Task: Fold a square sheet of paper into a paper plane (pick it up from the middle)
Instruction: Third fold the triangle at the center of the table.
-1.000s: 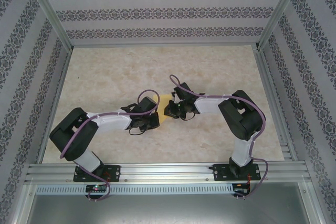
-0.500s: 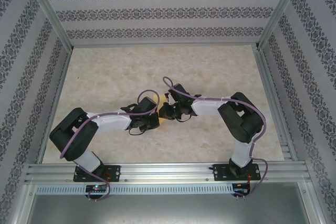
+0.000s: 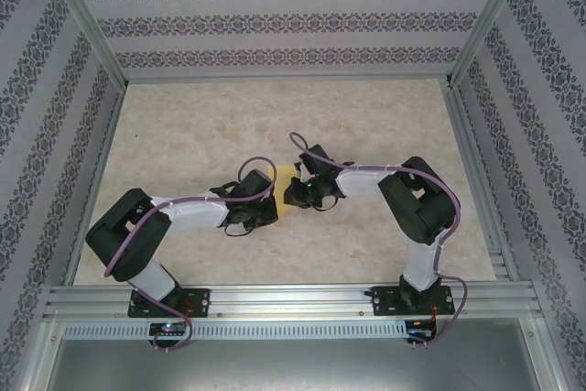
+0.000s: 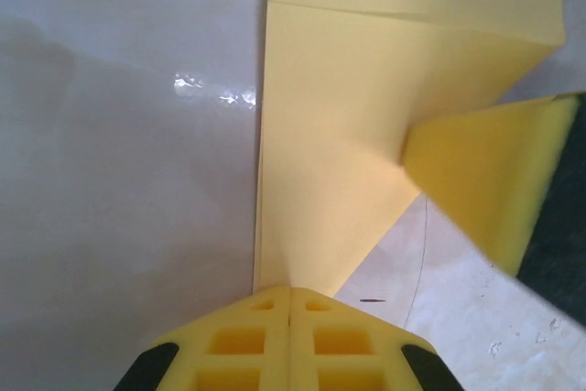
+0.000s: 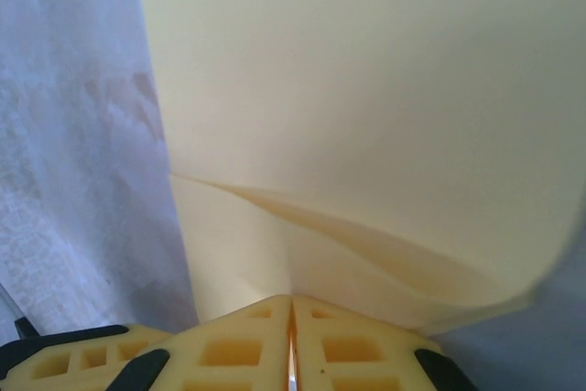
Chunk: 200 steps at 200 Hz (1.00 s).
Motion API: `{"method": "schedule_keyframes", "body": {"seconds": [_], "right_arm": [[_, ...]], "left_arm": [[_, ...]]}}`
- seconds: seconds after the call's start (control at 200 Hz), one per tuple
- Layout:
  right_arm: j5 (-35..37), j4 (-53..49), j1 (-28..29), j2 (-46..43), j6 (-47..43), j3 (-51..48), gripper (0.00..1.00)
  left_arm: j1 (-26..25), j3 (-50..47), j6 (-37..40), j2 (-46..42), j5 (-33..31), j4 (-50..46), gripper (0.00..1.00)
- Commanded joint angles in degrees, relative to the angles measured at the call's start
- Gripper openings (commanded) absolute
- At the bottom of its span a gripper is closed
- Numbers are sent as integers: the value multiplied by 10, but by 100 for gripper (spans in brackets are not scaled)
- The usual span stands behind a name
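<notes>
The paper (image 4: 339, 135) is near the middle of the table (image 3: 183, 125), between the two arms where they meet at the centre of the top view. The left jaws are together, clamped on a corner of the paper at the bottom of the left wrist view. The right jaws are nearly shut and slide over the paper (image 5: 366, 89) at the bottom of the right wrist view, and one right pad (image 4: 485, 180) shows at the right edge of the left wrist view. The paper already carries a straight crease across the top of the left wrist view, so this looks like a middle fold, with the dart shape not yet made. A soft bulge runs across the sheet in the right wrist view. To do this step well, the left arm should probably hold still while the right strokes the fold so the thin sheet neither tears nor buckles. The moving edge should meet the existing crease squarely, and the fold should be pressed flat before the left grip lets go. I cannot tell whether the far edge rests on the table. The table is pale, mottled and glossy, so the sheet may slide when pressed. Patterned walls (image 3: 275, 25) close in three sides, and a metal rail (image 3: 293, 298) carries the arm bases at the bottom.
</notes>
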Motion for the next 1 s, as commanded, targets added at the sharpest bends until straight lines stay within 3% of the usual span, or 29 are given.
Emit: {"method": "schedule_keyframes", "body": {"seconds": [0.0, 0.195, 0.41, 0.699, 0.994], "right_arm": [[72, -38, -42, 1, -24, -1, 10], [85, -64, -68, -29, -53, 22, 11], [73, -62, -29, -93, -61, 34, 12], [30, -21, 38, -18, -25, 44, 10], [52, -41, -18, 21, -46, 36, 9]], "left_arm": [[3, -37, -17, 10, -9, -86, 0], [3, -38, -15, 9, -7, -80, 0], [2, -26, -9, 10, -7, -83, 0], [2, -21, -9, 9, -10, -92, 0], [2, -23, -9, 8, -11, -96, 0]]}}
